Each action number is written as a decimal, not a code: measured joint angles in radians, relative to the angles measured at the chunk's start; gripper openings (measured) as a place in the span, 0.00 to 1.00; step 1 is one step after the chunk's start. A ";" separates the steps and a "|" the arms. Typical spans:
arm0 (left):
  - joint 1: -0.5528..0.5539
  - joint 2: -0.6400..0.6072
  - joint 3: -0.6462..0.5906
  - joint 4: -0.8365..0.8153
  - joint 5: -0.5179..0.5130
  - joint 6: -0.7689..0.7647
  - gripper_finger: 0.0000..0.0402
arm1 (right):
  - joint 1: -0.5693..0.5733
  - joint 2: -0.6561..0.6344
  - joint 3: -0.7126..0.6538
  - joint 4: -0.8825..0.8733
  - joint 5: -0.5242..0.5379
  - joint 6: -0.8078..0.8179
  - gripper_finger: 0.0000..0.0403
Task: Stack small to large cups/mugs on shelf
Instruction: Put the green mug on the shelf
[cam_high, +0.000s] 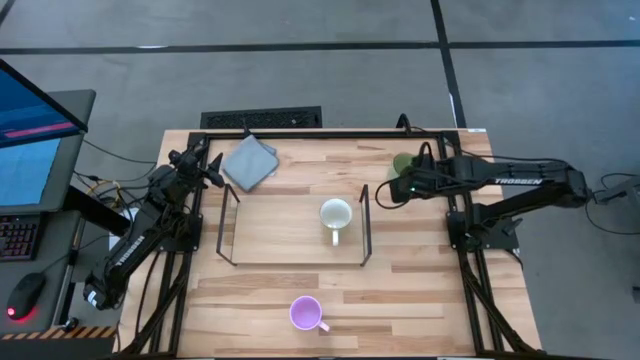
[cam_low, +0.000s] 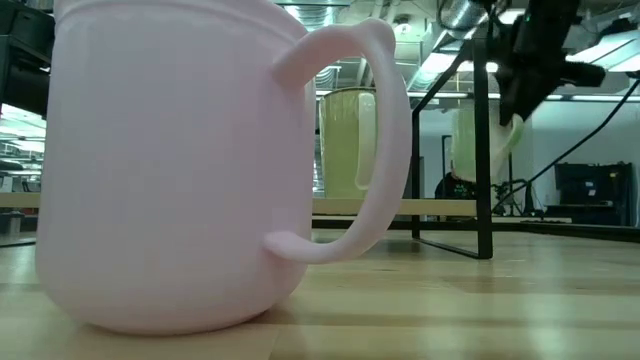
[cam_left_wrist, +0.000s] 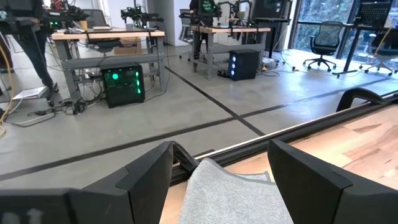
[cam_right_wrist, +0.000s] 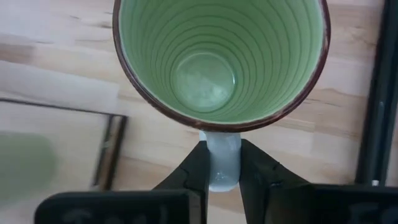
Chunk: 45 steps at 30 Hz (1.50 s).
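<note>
The step in hand looks to be the carrying of the olive green ceramic mug (cam_right_wrist: 221, 62) toward the low rack of thin dark wire that serves as the shelf (cam_high: 227, 225); the right tool (cam_right_wrist: 222, 163) is pinched nearly shut on that mug's pale handle, one dark finger (cam_right_wrist: 194, 168) on each side of it, and the mug hangs mouth-up with its ribbed green inside showing; in the high view it sits at the desk's two o'clock, just outside the shelf's right upright end, and in the low view it appears lifted clear of the wooden desk (cam_high: 420, 290).

The pale cream-white handled mug (cam_high: 335, 215) stands inside the shelf, toward its right end, handle pointing to six o'clock; the light purple handled mug (cam_high: 306, 314) stands alone on the desk at six o'clock, well apart from the shelf, handle toward four o'clock.

The next move, as I judge it, calls for bringing the green mug over the upright wire end without catching it, then lowering it on or into the cream-white mug; the handle grip leaves the body free to swing, so the descent wants to be slow and centred.

The left tool (cam_left_wrist: 221, 171) waits at ten o'clock with its fingers spread wide, holding nothing, just left of the folded grey cloth (cam_high: 249, 161) that lies near the desk's far edge.
</note>
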 joint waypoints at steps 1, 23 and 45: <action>0.000 0.000 0.000 0.000 0.000 0.000 0.63 | 0.006 0.000 0.015 0.000 0.001 0.000 0.17; 0.000 0.000 0.000 -0.003 0.006 -0.034 0.63 | 0.035 0.000 0.256 0.068 0.135 -0.138 0.17; -0.002 0.016 0.000 -0.006 0.018 -0.026 0.63 | 0.104 0.241 0.433 0.368 0.081 -0.361 0.17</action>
